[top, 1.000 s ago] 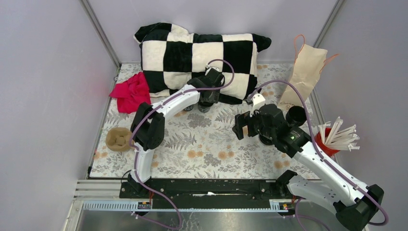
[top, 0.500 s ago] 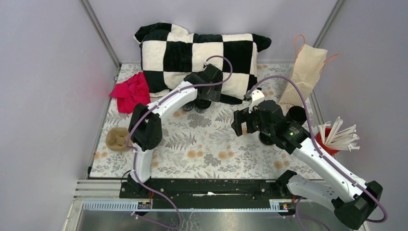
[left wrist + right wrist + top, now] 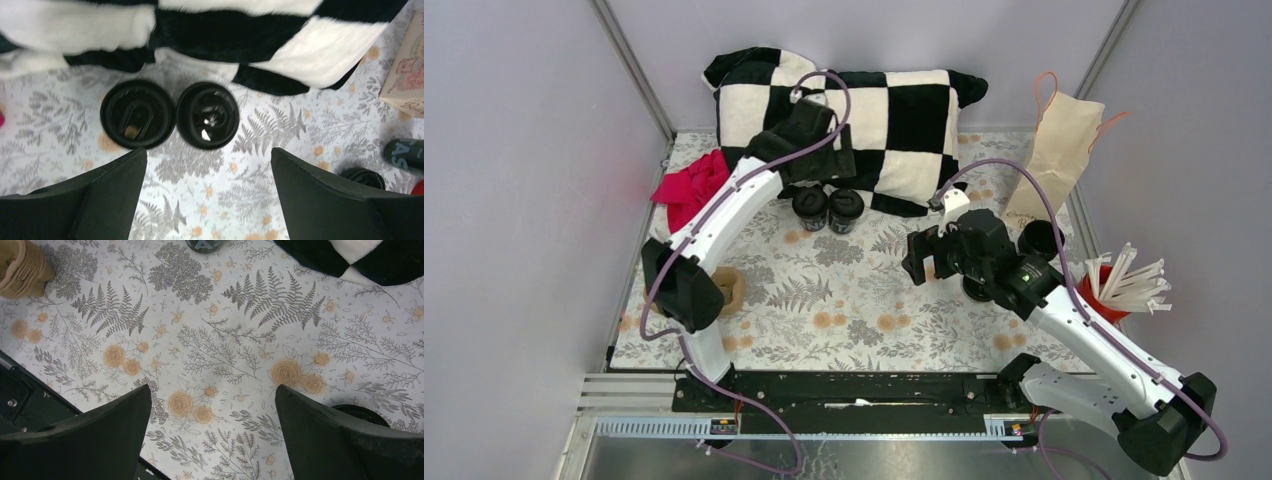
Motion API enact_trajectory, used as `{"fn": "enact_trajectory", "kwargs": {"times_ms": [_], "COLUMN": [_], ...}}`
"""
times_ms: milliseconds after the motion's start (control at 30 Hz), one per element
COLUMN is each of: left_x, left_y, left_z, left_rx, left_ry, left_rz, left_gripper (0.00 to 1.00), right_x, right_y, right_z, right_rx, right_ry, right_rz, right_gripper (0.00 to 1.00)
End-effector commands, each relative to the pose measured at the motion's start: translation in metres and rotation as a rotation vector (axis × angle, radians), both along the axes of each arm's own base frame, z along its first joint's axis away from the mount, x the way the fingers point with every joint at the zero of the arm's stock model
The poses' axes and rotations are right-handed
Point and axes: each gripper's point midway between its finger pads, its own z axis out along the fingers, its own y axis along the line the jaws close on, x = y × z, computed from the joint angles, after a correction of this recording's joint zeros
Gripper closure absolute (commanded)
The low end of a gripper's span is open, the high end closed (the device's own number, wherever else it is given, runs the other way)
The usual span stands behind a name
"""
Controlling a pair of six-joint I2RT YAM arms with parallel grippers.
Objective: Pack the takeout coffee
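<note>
Left wrist view, looking straight down: the two takeout coffee cups stand upright just in front of the near edge of the checkered pillow (image 3: 844, 115). The left cup (image 3: 137, 114) and the right cup (image 3: 207, 115) sit side by side, touching or very nearly so. Both carry black sip lids.

**Gripper state**
- Left gripper (image 3: 209, 162): jaws spread wide, holding nothing, hovering above the pair on the side away from the pillow.
- Right gripper (image 3: 212, 410): jaws spread wide, holding nothing, above bare floral tablecloth (image 3: 240, 355), well in front of the pillow's right end.

**Expected handling (judgement)**
- Weight: light paper cups. Whether they hold liquid cannot be told; treat them as full and keep them upright.
- Stiffness: the side wall is thin and will dent under a hard squeeze. The band just below the lid rim is probably the stiffest.
- Lid: pressed-on plastic, smooth. Lifting by the lid alone risks pulling it off.
- Surface: the wall likely offers moderate friction; a gentle closing force should do.

**Where to take hold**
- Grip one cup across its wall, high up, under the lid.
- No finger fits between the cups. Set one finger on the pillow side and one on the opposite side.
- The soft pillow edge lies just beside the cups and may catch the far finger.
</note>
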Motion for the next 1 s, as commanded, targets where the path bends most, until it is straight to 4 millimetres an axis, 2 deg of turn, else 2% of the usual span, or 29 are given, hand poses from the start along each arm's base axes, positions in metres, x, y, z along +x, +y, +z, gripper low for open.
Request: {"fn": "enact_trajectory", "kwargs": {"times_ms": [0,167,267,367,433,533,600,700,800,967], "left_x": [-0.029,-0.059,-0.081,-0.113,-0.133,-0.156,-0.168,-0.177,-0.178,-0.179], "left_y": [0.031,0.080,0.126,0.180,0.207,0.235,0.247,0.259,0.272,0.277], "left_z": [0.025,0.018,0.001,-0.014,-0.026,-0.052,-0.067,-0.080,-0.093,-0.124], "left_rx": [-0.115,-0.184,-0.163,-0.098,-0.132,-0.230,-0.302,-0.395,-0.426,-0.476], "left_ry": [0.009,0.059,0.142,0.262,0.347,0.463,0.524,0.548,0.532,0.610], "left_rz": [0.072,0.197,0.351,0.557,0.668,0.813,0.910,1.040,1.160,1.284], "left_gripper": [0.04,0.05,0.10,0.16,0.20,0.30,0.35,0.35,0.36,0.40], "right_x": [-0.002,-0.003,-0.007,-0.012,-0.015,-0.018,-0.020,-0.024,-0.024,-0.024], "right_y": [0.009,0.011,0.014,0.018,0.018,0.016,0.017,0.018,0.016,0.017], "right_z": [0.001,-0.006,-0.009,-0.013,-0.016,-0.019,-0.023,-0.028,-0.029,-0.028], "right_rx": [0.044,0.028,0.032,0.041,0.039,0.036,0.035,0.034,0.005,-0.008], "right_ry": [-0.003,0.009,0.028,0.043,0.045,0.035,0.035,0.032,0.011,-0.003], "right_rz": [0.029,0.054,0.082,0.111,0.129,0.138,0.144,0.159,0.170,0.179], "right_gripper": [0.00,0.00,0.00,0.00,0.00,0.00,0.00,0.00,0.00,0.00]}}
